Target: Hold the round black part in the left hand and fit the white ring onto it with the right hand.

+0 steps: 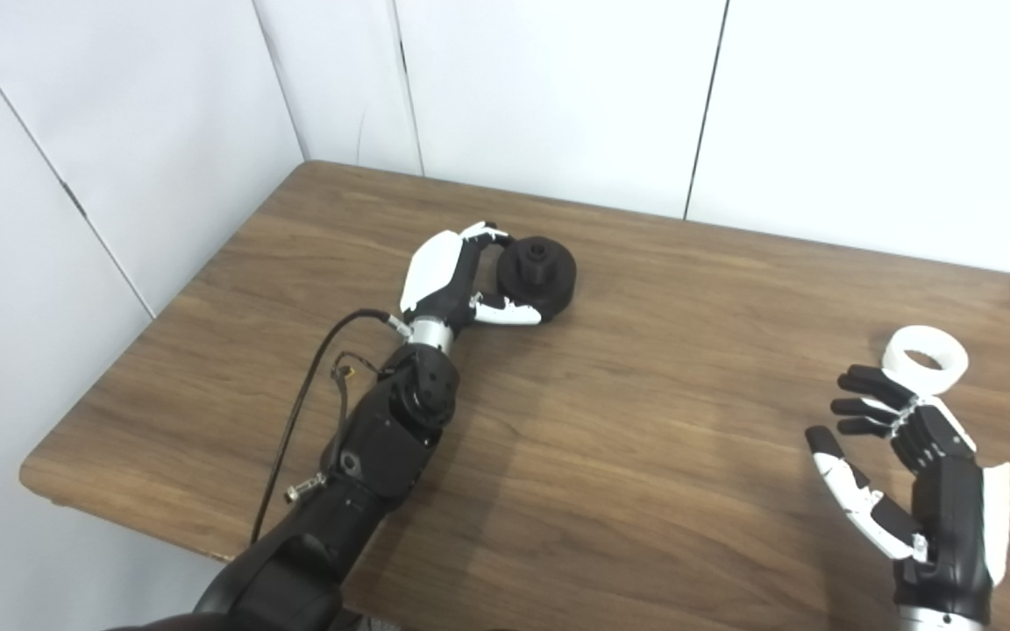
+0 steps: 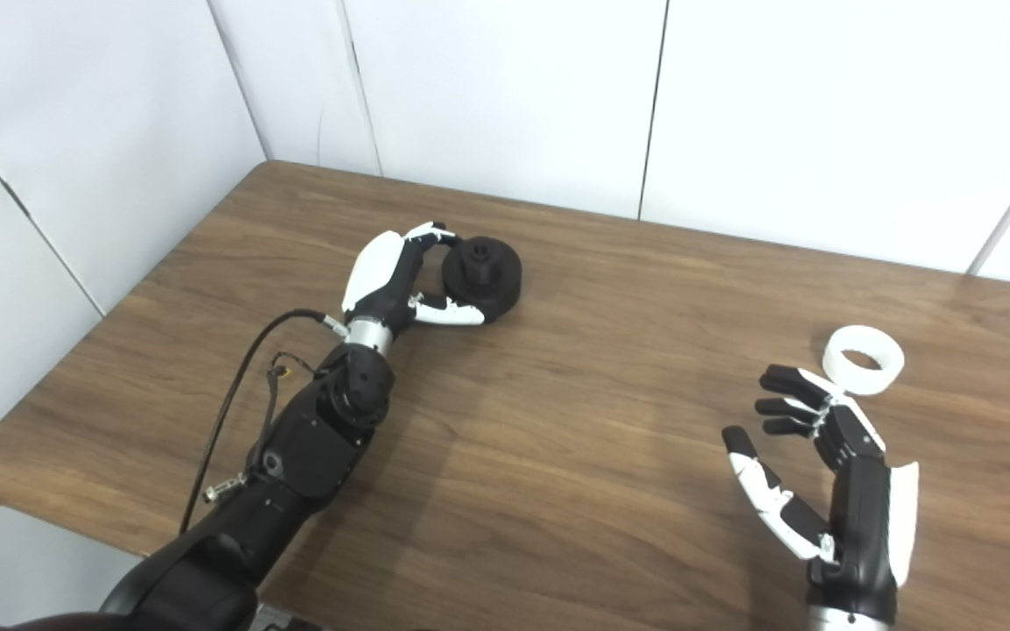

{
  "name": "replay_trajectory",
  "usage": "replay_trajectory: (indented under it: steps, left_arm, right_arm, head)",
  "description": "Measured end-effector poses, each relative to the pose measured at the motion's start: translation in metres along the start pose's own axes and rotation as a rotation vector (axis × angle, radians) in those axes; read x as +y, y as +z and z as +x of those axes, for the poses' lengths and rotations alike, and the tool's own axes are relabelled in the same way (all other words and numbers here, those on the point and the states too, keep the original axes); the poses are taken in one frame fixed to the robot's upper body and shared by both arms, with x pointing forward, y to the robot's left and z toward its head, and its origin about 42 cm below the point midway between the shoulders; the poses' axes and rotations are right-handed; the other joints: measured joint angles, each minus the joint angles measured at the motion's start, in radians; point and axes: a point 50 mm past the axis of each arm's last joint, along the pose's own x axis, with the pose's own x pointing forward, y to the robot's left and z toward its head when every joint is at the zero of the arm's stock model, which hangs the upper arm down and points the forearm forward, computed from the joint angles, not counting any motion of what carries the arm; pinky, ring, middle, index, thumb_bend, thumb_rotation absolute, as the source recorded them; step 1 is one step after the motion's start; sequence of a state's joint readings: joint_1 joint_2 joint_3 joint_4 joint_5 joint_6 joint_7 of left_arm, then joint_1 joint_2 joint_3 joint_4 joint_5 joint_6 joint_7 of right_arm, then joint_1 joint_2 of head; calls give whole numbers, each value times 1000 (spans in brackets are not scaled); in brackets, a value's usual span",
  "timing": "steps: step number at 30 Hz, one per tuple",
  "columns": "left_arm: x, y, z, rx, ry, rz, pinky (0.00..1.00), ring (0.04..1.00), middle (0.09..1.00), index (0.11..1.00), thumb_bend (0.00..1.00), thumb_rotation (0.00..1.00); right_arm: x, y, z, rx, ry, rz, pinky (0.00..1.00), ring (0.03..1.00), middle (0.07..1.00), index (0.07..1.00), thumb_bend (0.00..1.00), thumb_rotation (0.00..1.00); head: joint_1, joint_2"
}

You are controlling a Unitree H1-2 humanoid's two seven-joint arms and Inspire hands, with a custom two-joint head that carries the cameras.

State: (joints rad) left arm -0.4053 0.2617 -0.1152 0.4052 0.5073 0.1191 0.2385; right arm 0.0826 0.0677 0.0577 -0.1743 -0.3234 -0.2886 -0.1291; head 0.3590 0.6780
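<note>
The round black part (image 1: 549, 273), a dome with a short hub on top, rests on the wooden table (image 1: 645, 456) left of the middle. My left hand (image 1: 457, 279) wraps it from the left, fingers curled over its far edge and the thumb pressed along its near side. At the right, the white ring (image 1: 926, 358) lies flat on the table. My right hand (image 2: 825, 478) hovers just in front of the ring, palm facing left, fingers spread and holding nothing. Its fingertips (image 1: 860, 386) end close to the ring's near left edge.
White wall panels (image 1: 558, 96) stand behind the table and along its left side. The table's left corner and front edge (image 1: 119, 517) lie beside my left forearm. A black cable (image 1: 295, 412) loops off the left forearm.
</note>
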Motion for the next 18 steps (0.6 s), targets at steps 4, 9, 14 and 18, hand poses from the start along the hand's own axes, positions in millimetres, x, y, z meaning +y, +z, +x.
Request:
replay_trajectory:
  steps: [4,9,14,18]
  left_arm:
    - [-3,3,-9,-10,-33,10,806,927,915,603,841,268]
    - [-10,8,-21,-45,-76,10,822,927,911,598,850,265]
    - [-14,14,-37,-83,-111,-2,840,943,919,594,850,264]
    - [-17,24,-59,-122,-159,-20,857,959,931,598,841,260]
  right_arm:
    - [0,0,0,0,1,0,527,607,675,677,522,179]
    - [1,0,0,-1,3,0,522,604,673,673,519,181]
    - [3,1,0,-3,7,-11,529,606,674,674,515,174]
    - [4,2,0,-2,11,-13,527,608,673,674,518,163]
  head:
    - [-8,3]
    - [-24,9]
    - [-44,15]
    - [-72,23]
